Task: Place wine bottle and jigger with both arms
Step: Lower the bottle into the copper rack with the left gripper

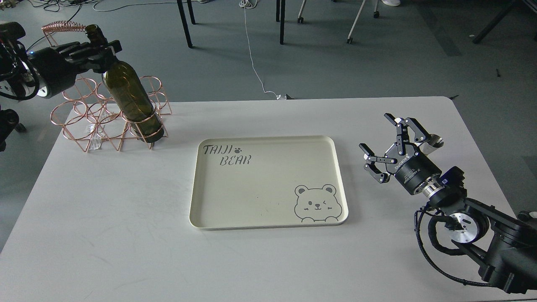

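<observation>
- The left hand (97, 52) is closing around the neck of the wine bottle (132, 98) at the far left corner of the bench (126, 235), fingers wrapping the glass just below the mouth.
- The bottle is leaning, its base sitting inside a front ring of the copper wire rack (90, 119), its neck tilting up and to the left.
- The rack is taking up that far left corner, its rings surrounding the bottle's lower body, and a copper coil (63, 26) is showing behind the left hand.
- The right hand (390, 144) is hovering over the right side of the bench with its fingers spread wide, gripping nothing.
- The jigger (433, 143) is sitting near the right edge of the bench, just behind the right hand, with the fingers partly hiding it; only a shiny silver cup is showing.
- The cream tray (268, 220) is lying in the middle of the bench, between the two hands, with nothing on it.
- The tray is reading "TAIJI BEAR" in its far left corner, a small paw print beside the words, and a winking bear face is sitting in its near right corner.
- There is white lettering on the right hand's wrist body, too small to read.
- Beyond the far edge, a white cable (254, 63) is trailing across the grey floor among chair legs (184, 23).
</observation>
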